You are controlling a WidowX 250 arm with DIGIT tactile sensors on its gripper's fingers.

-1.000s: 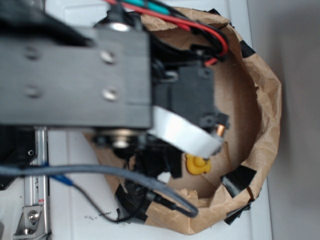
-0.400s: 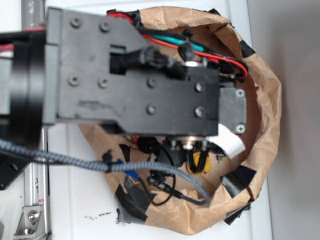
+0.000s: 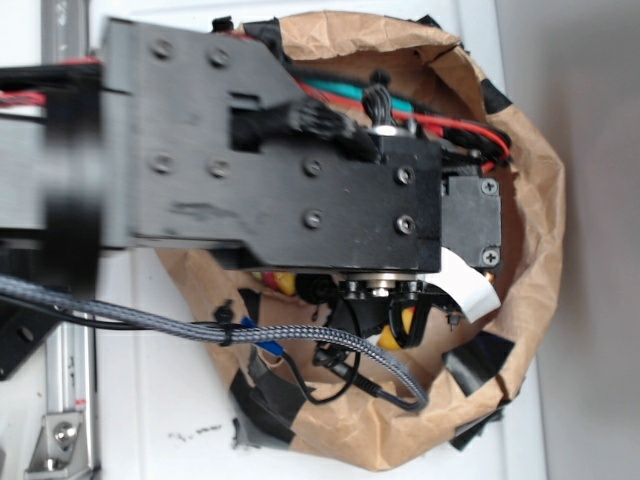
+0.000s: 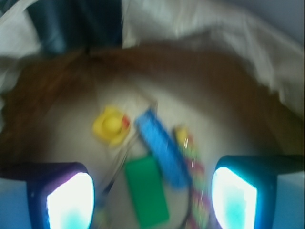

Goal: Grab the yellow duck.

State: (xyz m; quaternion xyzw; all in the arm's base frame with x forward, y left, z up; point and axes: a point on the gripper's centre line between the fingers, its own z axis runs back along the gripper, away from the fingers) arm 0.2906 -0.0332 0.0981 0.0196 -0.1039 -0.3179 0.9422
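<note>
Currently tool (image 4: 152, 195) spread wide, empty; yellow duck (image 4: 111, 125) lies ahead, nearer left finger.

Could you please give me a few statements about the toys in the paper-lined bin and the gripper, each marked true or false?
1. The small glossy yellow rubber duck is clamped between the fingers of the gripper. False: it lies free, beyond the open jaws.
2. A flat green rectangular block lies between the gripper fingers in the wrist view. True.
3. The long blue studded brick lies left of the duck. False: it lies to the duck's right.
4. A red-yellow-green striped rope lies right of the blue brick. True.
5. The crumpled brown paper wall rings the toys. True.
</note>
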